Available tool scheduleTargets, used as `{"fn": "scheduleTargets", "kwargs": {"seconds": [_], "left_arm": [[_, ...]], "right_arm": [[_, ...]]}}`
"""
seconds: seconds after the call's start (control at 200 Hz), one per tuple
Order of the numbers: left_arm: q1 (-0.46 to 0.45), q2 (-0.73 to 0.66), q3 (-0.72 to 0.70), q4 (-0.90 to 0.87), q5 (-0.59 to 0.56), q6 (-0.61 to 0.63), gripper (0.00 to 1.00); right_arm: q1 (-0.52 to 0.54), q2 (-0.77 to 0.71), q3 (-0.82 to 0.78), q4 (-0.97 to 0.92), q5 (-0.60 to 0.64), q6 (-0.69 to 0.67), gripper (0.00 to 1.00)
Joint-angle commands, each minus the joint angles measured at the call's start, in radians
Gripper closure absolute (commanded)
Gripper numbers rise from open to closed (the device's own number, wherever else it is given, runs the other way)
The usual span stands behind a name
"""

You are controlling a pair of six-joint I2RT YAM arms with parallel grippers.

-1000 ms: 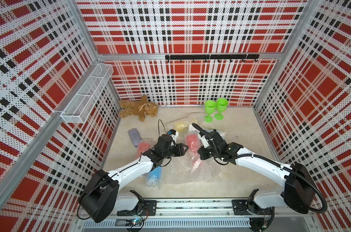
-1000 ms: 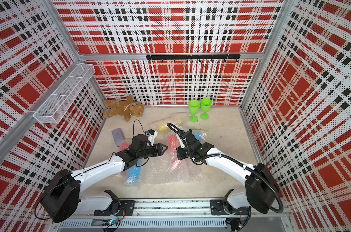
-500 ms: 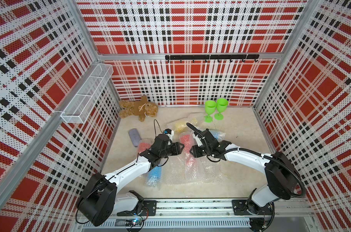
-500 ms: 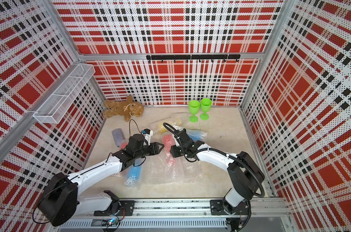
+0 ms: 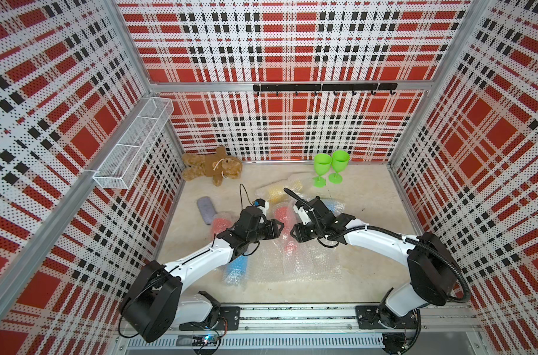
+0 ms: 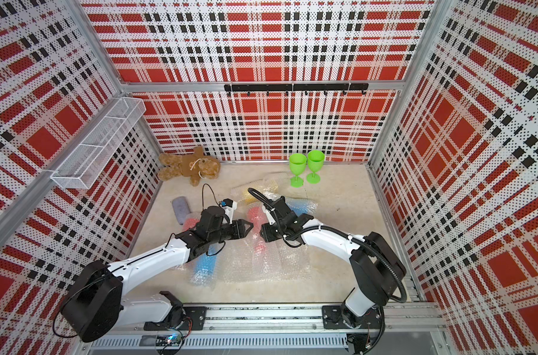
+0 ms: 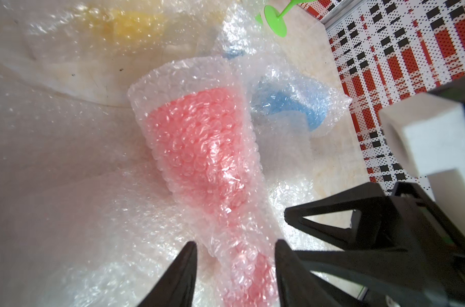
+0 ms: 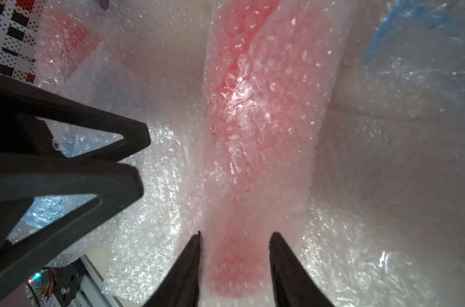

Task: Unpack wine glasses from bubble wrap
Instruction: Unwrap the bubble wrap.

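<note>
**Closely paired grippers are crowding one wrapped goblet**

Nearest the rail [image 5: 292, 319], loose sheets [image 5: 307, 264] are lying flat. A wrapped blue goblet [image 5: 237, 267] is lying partly under the left arm [image 5: 200, 261], and a low-swinging elbow could be dragging either one along.

Mid-floor, the left gripper [image 7: 234, 243] and right gripper [image 8: 235, 234] are both standing open. Their jaws are straddling the narrow stem end of the red goblet [image 7: 199, 148], which is lying on its side inside its wrap [image 8: 276, 79]. Whether either is touching the plastic is hard to tell. The two are facing each other closely, so closing in together is risking a clash. The slick bubbles are inviting a slip, or a pinch of goblet along with wrap.

Beyond, the yellow goblet [image 5: 280, 194] is lying wrapped close by. The green goblets [image 5: 332, 166] are standing upright near the back wall [image 5: 292, 138], close together. Bare floor [image 5: 369, 215] to the right is offering room.
</note>
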Motion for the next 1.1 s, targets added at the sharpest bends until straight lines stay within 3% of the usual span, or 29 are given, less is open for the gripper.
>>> {"fn": "scheduleTargets", "kwargs": {"seconds": [0.0, 0.135, 0.481, 0.651, 0.817, 0.942, 1.017, 1.092], "left_arm": [[-0.029, 0.021, -0.027, -0.002, -0.022, 0.003, 0.50], [-0.065, 0.052, -0.028, 0.008, -0.031, -0.010, 0.50], [-0.072, 0.108, 0.018, -0.002, -0.011, 0.016, 0.47], [-0.075, 0.157, 0.035, 0.000, 0.003, 0.019, 0.47], [-0.076, 0.117, 0.050, -0.042, -0.045, 0.034, 0.48], [-0.058, 0.091, 0.021, -0.074, -0.079, 0.044, 0.58], [-0.032, 0.088, -0.010, -0.067, -0.078, 0.030, 0.75], [-0.010, 0.079, -0.026, -0.061, -0.069, 0.024, 0.81]], "right_arm": [[-0.005, 0.006, 0.027, -0.022, 0.012, -0.025, 0.74], [-0.008, -0.007, 0.022, -0.001, 0.005, -0.015, 1.00], [-0.025, -0.034, -0.025, 0.114, -0.125, 0.060, 1.00], [-0.025, -0.044, -0.039, 0.137, -0.149, 0.071, 1.00], [-0.025, -0.054, -0.054, 0.149, -0.146, 0.071, 1.00], [-0.025, -0.064, -0.065, 0.166, -0.160, 0.098, 1.00], [-0.025, -0.072, -0.071, 0.174, -0.162, 0.105, 1.00], [-0.026, -0.078, -0.077, 0.177, -0.157, 0.107, 1.00]]}}
